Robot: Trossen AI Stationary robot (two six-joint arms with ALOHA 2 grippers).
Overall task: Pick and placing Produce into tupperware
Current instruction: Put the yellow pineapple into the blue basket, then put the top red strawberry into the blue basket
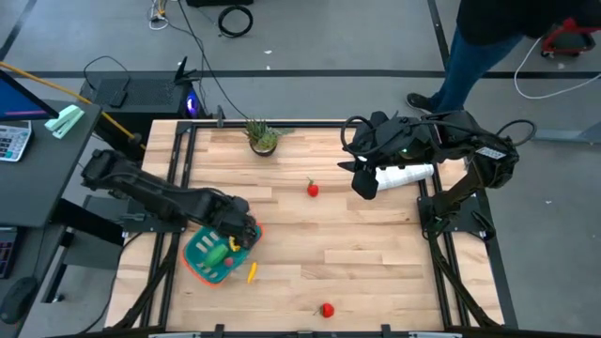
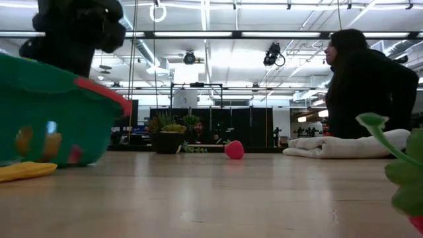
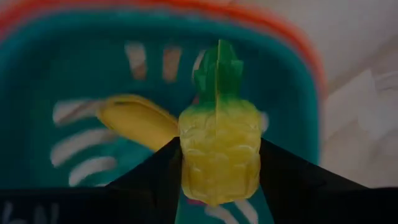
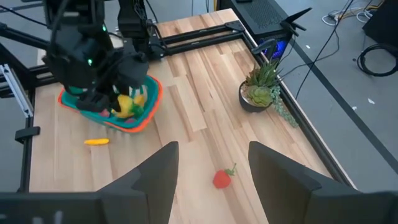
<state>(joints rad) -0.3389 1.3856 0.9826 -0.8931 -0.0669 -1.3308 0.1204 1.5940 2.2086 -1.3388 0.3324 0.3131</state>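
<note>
My left gripper (image 1: pixel 239 233) is shut on a yellow toy pineapple with a green crown (image 3: pixel 219 143), over the inside of the teal basket with an orange rim (image 1: pixel 202 258). A yellow banana (image 3: pixel 134 118) lies in the basket. A thin yellow-orange piece (image 1: pixel 252 272) lies on the table beside the basket's near right side. One red piece (image 1: pixel 313 189) lies mid-table and another (image 1: pixel 326 309) near the front edge. My right gripper (image 1: pixel 362 183) is open and empty above the table's far right, and its wrist view (image 4: pixel 211 149) shows the fingers apart. My left gripper pinches the pineapple's yellow body by its two opposite sides (image 3: pixel 185 155) between its two fingers. The fingers come from above, pointing down into the basket. The green crown (image 3: pixel 216 68) points sideways, over the basket floor. I cannot tell whether it touches the floor.
A spiky potted plant (image 1: pixel 263 137) stands at the far edge. A folded white cloth (image 1: pixel 406 176) lies at the far right under the right arm. A person (image 2: pixel 367 86) stands beyond the table's far right corner. Bare wood lies between the basket and the red pieces.
</note>
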